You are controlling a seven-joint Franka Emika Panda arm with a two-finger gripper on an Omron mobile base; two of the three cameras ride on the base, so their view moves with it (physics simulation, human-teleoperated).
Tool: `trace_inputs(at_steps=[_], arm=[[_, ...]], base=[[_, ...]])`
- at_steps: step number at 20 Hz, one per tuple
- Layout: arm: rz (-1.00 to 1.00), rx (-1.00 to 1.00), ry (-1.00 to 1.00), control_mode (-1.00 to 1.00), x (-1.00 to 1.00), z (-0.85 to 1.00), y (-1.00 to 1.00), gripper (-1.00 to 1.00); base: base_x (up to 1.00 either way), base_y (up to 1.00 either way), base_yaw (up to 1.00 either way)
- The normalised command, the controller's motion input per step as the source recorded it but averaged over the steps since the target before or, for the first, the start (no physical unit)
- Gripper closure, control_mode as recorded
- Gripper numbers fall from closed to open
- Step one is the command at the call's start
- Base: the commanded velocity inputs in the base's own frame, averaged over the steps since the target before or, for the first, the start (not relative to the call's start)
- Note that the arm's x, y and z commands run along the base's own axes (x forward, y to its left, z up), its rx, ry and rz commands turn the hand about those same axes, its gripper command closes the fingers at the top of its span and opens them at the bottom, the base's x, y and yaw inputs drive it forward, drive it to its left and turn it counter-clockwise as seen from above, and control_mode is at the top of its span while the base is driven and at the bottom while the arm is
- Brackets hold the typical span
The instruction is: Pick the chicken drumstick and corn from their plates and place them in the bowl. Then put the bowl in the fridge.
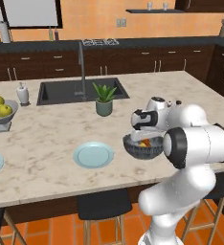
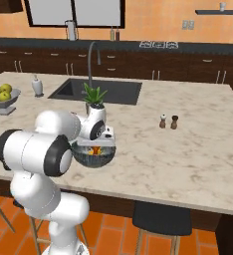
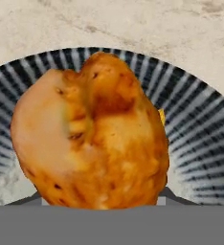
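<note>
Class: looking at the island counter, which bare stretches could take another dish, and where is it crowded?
Free: the marble between the salt and pepper shakers and the counter's right end, and the patch between the plate and the fruit bowl. Crowded: around the bowl, where the gripper hovers with the chicken drumstick, near the potted plant.

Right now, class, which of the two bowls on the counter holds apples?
The grey footed fruit bowl at the far left; the dark ribbed bowl under the fingers has the chicken drumstick held just above it.

I see the orange-brown chicken drumstick [image 3: 92,134], thick end toward me, over the ribbed bowl [image 3: 200,129]; one pale blue plate [image 1: 93,154] lies flat nearby.
</note>
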Motion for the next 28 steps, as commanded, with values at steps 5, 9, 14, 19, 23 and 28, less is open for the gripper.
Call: trace_inputs(at_steps=[5, 9, 14, 19, 23, 28], arm=[[-0.01, 0.0, 0.08, -1.0, -0.4, -0.2, 0.0, -1.0], [0.0, 0.0, 0.0, -1.0, -0.67, 0.0, 0.0, -1.0], [-0.02, 0.0, 0.0, -1.0, -0.71, 0.1, 0.0, -1.0], [-0.18, 0.0, -0.01, -1.0, -0.82, 0.78, -0.05, -1.0], [-0.34, 0.04, 0.0, -1.0, -0.67, 0.49, -0.44, -1.0], [-0.34, 0.03, 0.09, -1.0, -0.05, 0.01, -0.62, -1.0]], base=[[0.0, 0.0, 0.0], [0.0, 0.0, 0.0], [0.0, 0.0, 0.0], [0.0, 0.0, 0.0], [0.0, 0.0, 0.0], [0.0, 0.0, 0.0]])
